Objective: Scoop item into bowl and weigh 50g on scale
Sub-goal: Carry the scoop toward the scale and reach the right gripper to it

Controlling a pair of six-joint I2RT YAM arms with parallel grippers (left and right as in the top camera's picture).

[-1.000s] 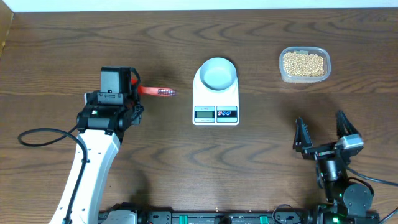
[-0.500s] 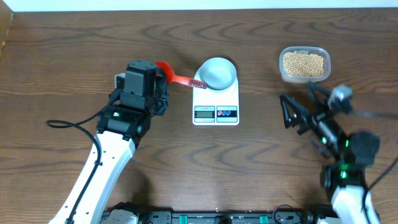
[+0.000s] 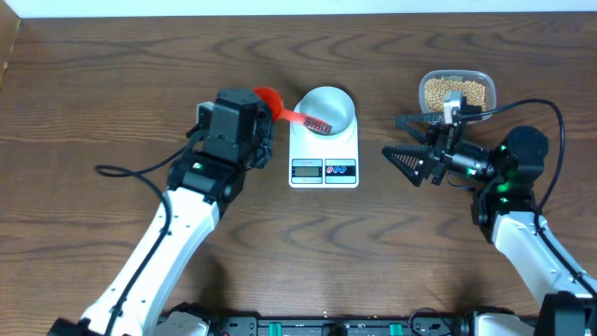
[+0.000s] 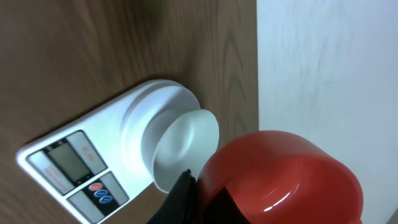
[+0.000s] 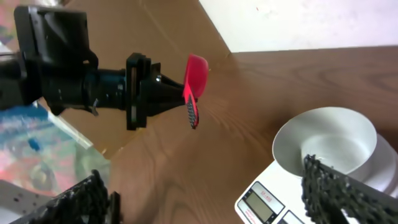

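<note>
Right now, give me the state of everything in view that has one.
bowl, empty, sitting on the scale.
scale, carries the bowl; display unreadable.
tub, lid off, holds beans.
red scoop, lifted off the table.
left gripper, shut on the red scoop.
right gripper, open, empty.

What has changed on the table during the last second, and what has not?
The left gripper, shut on the red scoop, moved right to the bowl. The right gripper, open, swung forward toward the scale. Bowl, scale and tub of beans stayed put.
</note>
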